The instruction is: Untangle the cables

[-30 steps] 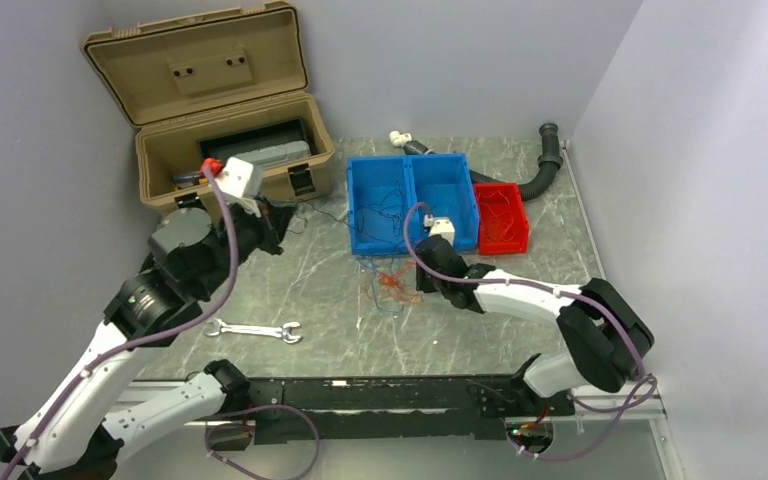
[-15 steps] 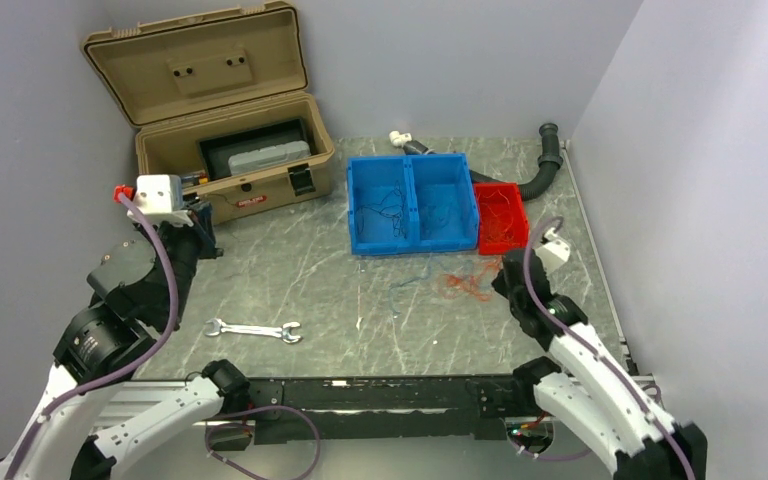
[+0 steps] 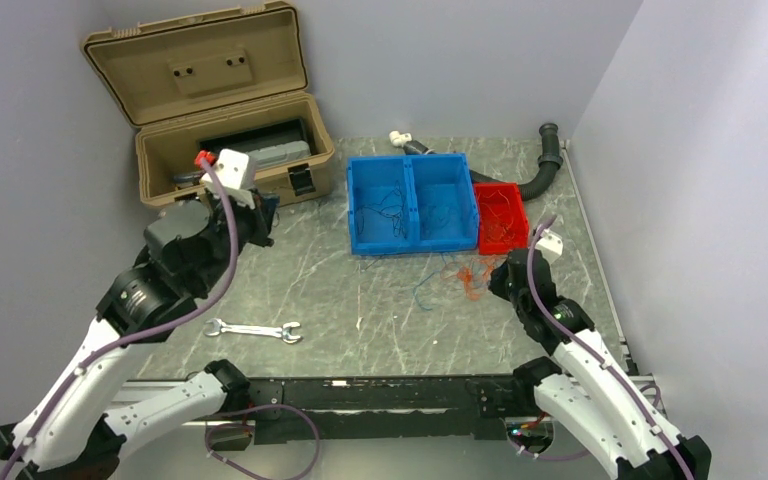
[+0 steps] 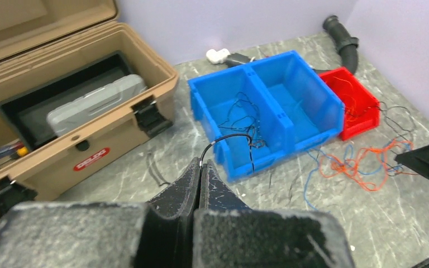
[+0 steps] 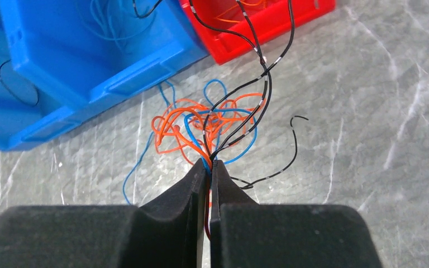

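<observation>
The cables (image 3: 460, 275) are a loose bunch of orange, blue and black wires on the table in front of the blue bin and the red bin. My right gripper (image 3: 495, 278) is shut on this bunch; the right wrist view shows the strands (image 5: 212, 123) pinched at its tips (image 5: 209, 163). My left gripper (image 3: 265, 215) is by the toolbox and is shut on one black wire (image 4: 229, 137), which arches from its tips (image 4: 201, 163) and hangs free in the air. The bunch also shows in the left wrist view (image 4: 363, 162).
The two-part blue bin (image 3: 415, 245) holds black wires on the left and blue wires on the right. The red bin (image 3: 525, 228) holds orange wires. An open tan toolbox (image 3: 230, 190) stands at the back left. A spanner (image 3: 253, 330) lies near the front. A black hose (image 3: 540, 172) lies at the back right.
My right gripper has dragged the bunch from in front of the blue bin's left part to the right, then slightly back. My left arm swung out left and came back beside the toolbox.
</observation>
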`<state>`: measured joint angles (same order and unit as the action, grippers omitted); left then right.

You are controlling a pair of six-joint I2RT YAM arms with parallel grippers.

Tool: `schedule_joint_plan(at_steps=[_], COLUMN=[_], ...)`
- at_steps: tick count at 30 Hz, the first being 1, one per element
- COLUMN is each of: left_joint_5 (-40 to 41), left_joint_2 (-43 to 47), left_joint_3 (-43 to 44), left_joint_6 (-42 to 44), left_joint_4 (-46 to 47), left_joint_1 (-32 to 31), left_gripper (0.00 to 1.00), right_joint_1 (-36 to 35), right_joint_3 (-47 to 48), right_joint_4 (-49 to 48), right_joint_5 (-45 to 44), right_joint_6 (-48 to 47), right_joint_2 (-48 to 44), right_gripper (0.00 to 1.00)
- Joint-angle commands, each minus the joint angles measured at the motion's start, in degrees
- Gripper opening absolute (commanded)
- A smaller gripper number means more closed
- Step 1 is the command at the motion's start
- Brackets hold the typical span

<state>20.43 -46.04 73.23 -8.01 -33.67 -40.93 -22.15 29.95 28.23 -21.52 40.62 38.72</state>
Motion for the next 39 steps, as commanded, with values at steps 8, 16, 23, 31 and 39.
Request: schedule_joint_plan(at_steps=[8,16,23,31,39], left_joint_5=[-12.6,-13.3,-11.6,-10.9,-14.6], left_joint_2=[-12.5,-27.6,-36.8,-45.9,-56.3], left_joint_3=[11.4,22.8,29.0,28.4,30.8], left_joint_6=[-0.3,-0.6,-0.7,-1.0,-3.7], left_joint_4=[11.7,13.3,13.3,17.3,16.3], left_joint_1=[0.2,1.2,3.0,6.0,8.1], left_gripper=[0.00,0.00,0.00,0.00,0.00], right_joint_1=[0.0,0.0,-0.1,-0.1,-0.1], right_joint_3=[1.1,2.0,3.9,2.9,3.4], right_joint_4=[-5.0,-4.7,0.1,0.9,0.6], right_joint_5=[12.0,19.6,26.8,29.0,28.0], right_joint_6=[-7.7,-11.1,-12.4,-9.4,-9.2], right_joint_2=[-1.4,-2.0,-4.0,-6.1,-5.2], right_gripper=[0.00,0.00,0.00,0.00,0.00])
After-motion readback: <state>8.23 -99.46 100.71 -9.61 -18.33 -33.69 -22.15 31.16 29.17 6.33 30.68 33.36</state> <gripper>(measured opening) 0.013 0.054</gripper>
